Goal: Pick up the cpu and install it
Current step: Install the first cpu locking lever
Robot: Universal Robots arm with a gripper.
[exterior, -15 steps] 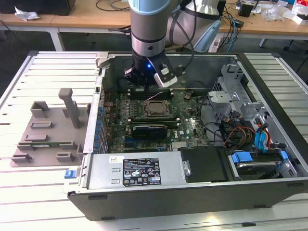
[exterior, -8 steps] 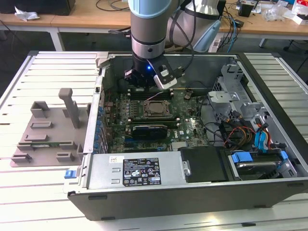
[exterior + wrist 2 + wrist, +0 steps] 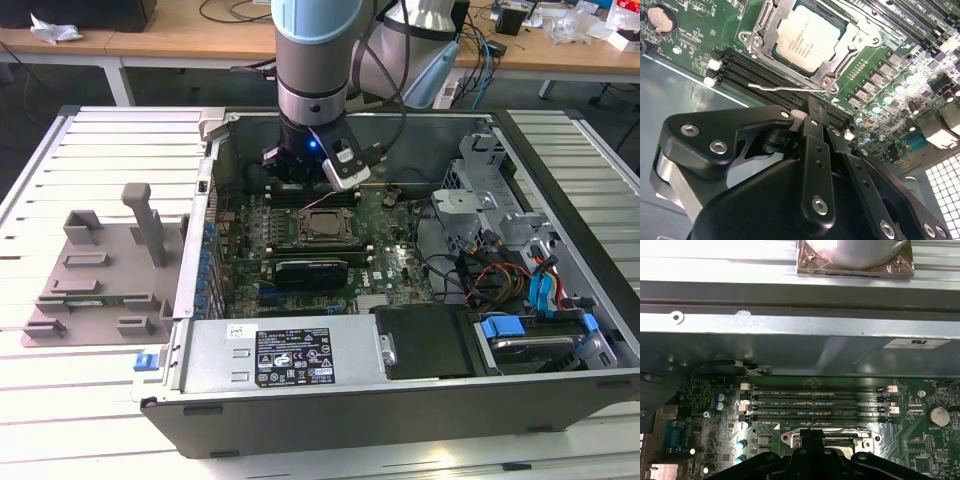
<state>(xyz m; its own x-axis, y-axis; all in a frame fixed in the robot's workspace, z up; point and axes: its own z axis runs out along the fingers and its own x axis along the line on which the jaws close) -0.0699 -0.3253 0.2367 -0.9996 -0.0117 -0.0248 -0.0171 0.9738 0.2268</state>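
Here, the cpu (image 3: pixel 807 40) lies seated in the socket frame (image 3: pixel 762 30) on the motherboard (image 3: pixel 695 35) (placement apparently done). The gripper (image 3: pixel 812 107) hovers over the memory slots (image 3: pixel 755 67) on the socket's far side, jaws together and empty; the socket's lever still has to be latched.

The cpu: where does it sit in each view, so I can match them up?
Exterior view: the cpu lies inside the socket frame, mid-motherboard.
Second wrist view: cpu, a pale square inside the frame, beyond the gripper.
First wrist view: the gripper covers the frame's middle.
Shared landmark: the socket frame.
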